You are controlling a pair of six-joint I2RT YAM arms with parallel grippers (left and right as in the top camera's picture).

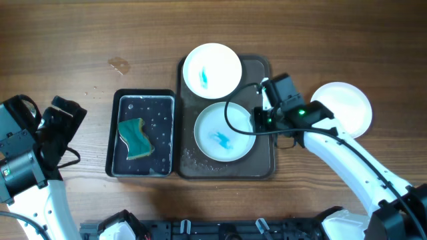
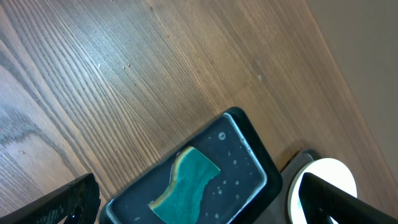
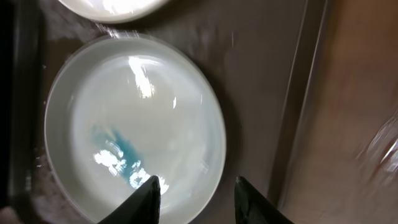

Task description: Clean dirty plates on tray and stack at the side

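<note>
Surface (image 1: 100, 40): bare wood grain, carrying two trays side by side at the centre.
Brown tray (image 1: 263, 160): right of centre, wet in patches, holding two plates.
Upper plate (image 1: 212, 70): white, at the tray's far end, its edge overlapping the tray's rim; blue smear near its middle.
Lower plate (image 1: 210, 127): white, at the tray's near end, blue smear inside.
Clean plate (image 1: 347, 107): white and unmarked, alone on the surface to the right of the brown tray.
Water basin (image 1: 112, 133): dark rectangular tray just left of the brown tray, holding water with bubbles.
Sponge (image 1: 135, 138): green with a yellow edge, lying in the basin.
Right gripper (image 3: 196, 182): over the brown tray at the lower plate's right edge; fingers parted, the plate's rim below them; no contact with the rim.
Left gripper (image 2: 196, 186): at the far left, well apart from the basin; fingers spread wide, holding nothing.
Cable: black loop from the right arm crossing above the lower plate.
</note>
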